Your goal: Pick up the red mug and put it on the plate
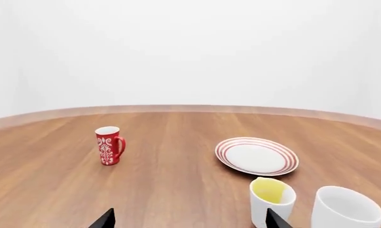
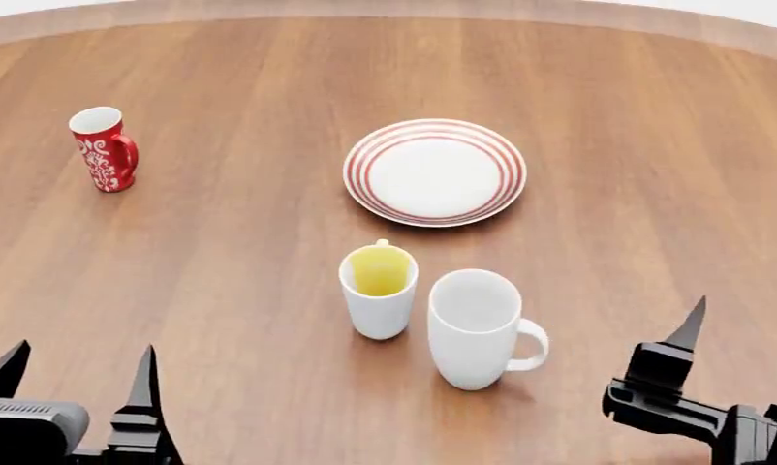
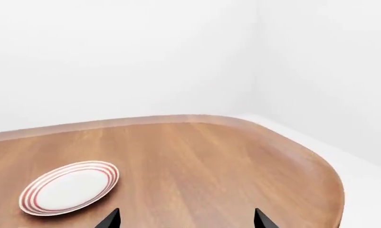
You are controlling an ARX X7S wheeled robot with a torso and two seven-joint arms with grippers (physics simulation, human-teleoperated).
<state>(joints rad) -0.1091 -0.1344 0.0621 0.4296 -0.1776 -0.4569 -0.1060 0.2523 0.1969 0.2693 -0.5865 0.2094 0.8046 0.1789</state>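
Note:
The red mug with a white floral pattern stands upright at the far left of the wooden table, handle to its right; it also shows in the left wrist view. The plate, white with red rings, lies empty near the table's middle and shows in the left wrist view and the right wrist view. My left gripper is open and empty at the near left, well short of the red mug; its tips frame bare wood. My right gripper is open and empty at the near right.
A white mug with yellow inside and a larger plain white mug stand side by side in front of the plate, between my arms. The table's curved far edge and right edge are in view.

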